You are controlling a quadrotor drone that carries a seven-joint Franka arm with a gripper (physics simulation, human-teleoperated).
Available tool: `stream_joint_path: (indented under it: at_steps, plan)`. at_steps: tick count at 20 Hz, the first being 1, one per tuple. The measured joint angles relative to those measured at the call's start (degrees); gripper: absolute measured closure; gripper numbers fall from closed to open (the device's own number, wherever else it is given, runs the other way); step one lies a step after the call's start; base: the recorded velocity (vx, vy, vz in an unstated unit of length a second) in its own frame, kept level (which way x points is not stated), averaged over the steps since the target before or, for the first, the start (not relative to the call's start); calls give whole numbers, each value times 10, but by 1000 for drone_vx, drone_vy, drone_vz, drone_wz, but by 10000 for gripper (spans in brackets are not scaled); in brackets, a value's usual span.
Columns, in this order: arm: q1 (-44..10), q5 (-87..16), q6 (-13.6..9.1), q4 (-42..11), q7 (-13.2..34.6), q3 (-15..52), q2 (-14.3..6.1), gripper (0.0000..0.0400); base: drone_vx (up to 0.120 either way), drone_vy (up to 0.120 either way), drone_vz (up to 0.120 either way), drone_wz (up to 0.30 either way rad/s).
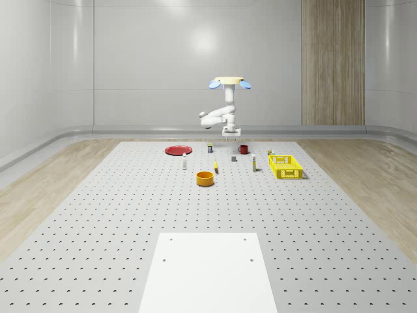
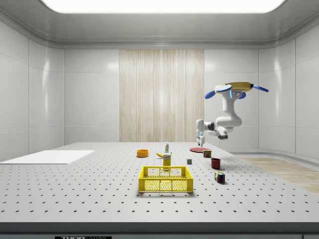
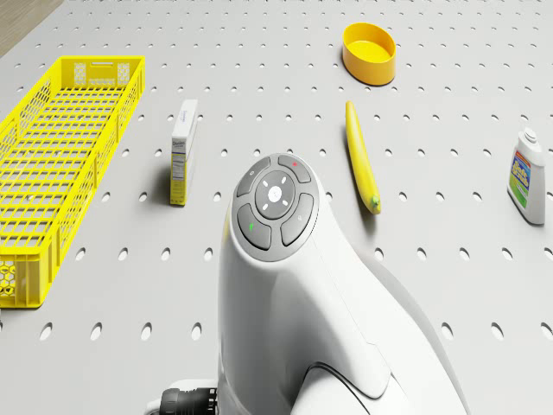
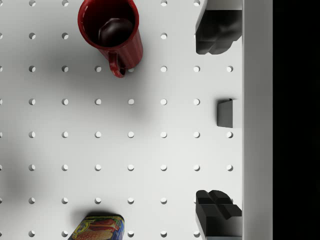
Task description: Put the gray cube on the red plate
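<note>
Jaws gape wide, holding nothing, above bare table between red mug (image 4: 111, 31) and tin (image 4: 97, 228).

The room has smooth, pale gray walls (image 1: 150, 59) that shine a little. One tall strip of the wall is brown wood panel (image 2: 161, 94). In the whole-scene view it stands at about 1 o'clock. A big gray table top (image 1: 98, 215) full of little round holes fills the middle. Light wood floor (image 1: 39, 182) runs along it at 9 o'clock and at 3 o'clock. A plain white sheet (image 1: 208, 274) lies at 6 o'clock. A long bright ceiling light (image 2: 164, 5) glows at 12 o'clock in the side view.
</note>
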Motion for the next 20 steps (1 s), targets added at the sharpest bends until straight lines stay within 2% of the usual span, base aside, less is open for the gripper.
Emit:
stream_joint_path:
  at_steps: [2, 6, 8, 10, 17, 20]
  plan:
    - [-2, 3, 5, 0, 2, 2, -5, 0, 120, 100, 0, 0]
    - [-5, 8, 15, 1, 5, 5, -16, 0, 120, 0, -110, 0]
    - [-7, 11, 19, 1, 6, 6, -21, 0, 120, -80, -120, 0]
    - [-8, 13, 24, 2, 8, 7, -26, 0, 120, 0, -20, 0]
    - [-13, 21, 39, 3, 12, 12, -43, 0, 120, 0, -120, 0]
    - [-15, 25, 46, 3, 14, 13, -49, 0, 27, 0, -93, 0]
